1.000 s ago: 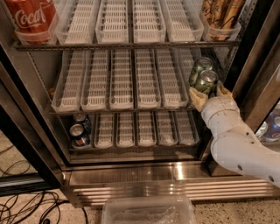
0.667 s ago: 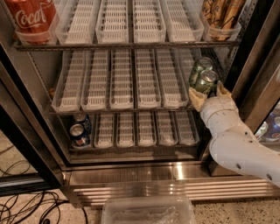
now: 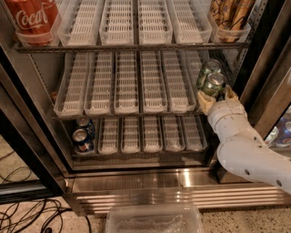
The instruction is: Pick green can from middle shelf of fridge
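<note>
Two slim pale-green cans stand one behind the other at the right end of the middle shelf (image 3: 127,86) of the fridge (image 3: 159,182). The front green can (image 3: 213,83) is nearest the opening and the second green can (image 3: 208,67) is right behind it. My gripper (image 3: 216,96), on a white arm coming in from the lower right, is at the base of the front green can and hides its lower part. The can stands upright in its lane.
A red Coca-Cola can (image 3: 34,18) stands top left and tan cans (image 3: 229,13) top right. Two blue cans (image 3: 82,136) stand on the bottom shelf at left. A clear plastic bin (image 3: 154,219) lies on the floor in front. Cables (image 3: 27,214) lie lower left. The dark door frame (image 3: 268,68) is close on the right.
</note>
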`<state>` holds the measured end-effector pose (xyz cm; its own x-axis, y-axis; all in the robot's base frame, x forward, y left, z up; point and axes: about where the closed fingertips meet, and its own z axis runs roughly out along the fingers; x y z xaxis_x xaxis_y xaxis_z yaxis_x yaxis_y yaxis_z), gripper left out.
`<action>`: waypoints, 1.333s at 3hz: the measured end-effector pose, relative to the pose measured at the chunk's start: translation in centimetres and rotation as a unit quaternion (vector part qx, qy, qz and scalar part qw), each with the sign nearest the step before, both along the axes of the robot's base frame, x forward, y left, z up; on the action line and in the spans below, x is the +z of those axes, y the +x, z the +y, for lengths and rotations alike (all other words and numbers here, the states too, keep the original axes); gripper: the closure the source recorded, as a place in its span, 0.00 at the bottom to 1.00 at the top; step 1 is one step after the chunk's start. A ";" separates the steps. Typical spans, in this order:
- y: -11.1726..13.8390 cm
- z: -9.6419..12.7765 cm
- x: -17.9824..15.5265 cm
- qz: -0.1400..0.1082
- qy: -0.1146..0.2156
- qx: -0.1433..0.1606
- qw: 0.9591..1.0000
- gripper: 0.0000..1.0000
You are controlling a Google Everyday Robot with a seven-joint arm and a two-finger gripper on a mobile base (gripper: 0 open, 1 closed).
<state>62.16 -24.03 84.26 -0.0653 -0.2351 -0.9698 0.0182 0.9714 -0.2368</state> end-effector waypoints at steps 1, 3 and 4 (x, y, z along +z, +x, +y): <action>0.0 0.0 0.0 0.000 0.000 0.000 1.000 0.96; -0.1 0.4 0.4 0.001 0.006 0.007 1.000 1.00; -0.7 1.6 2.0 0.003 0.035 0.029 0.999 1.00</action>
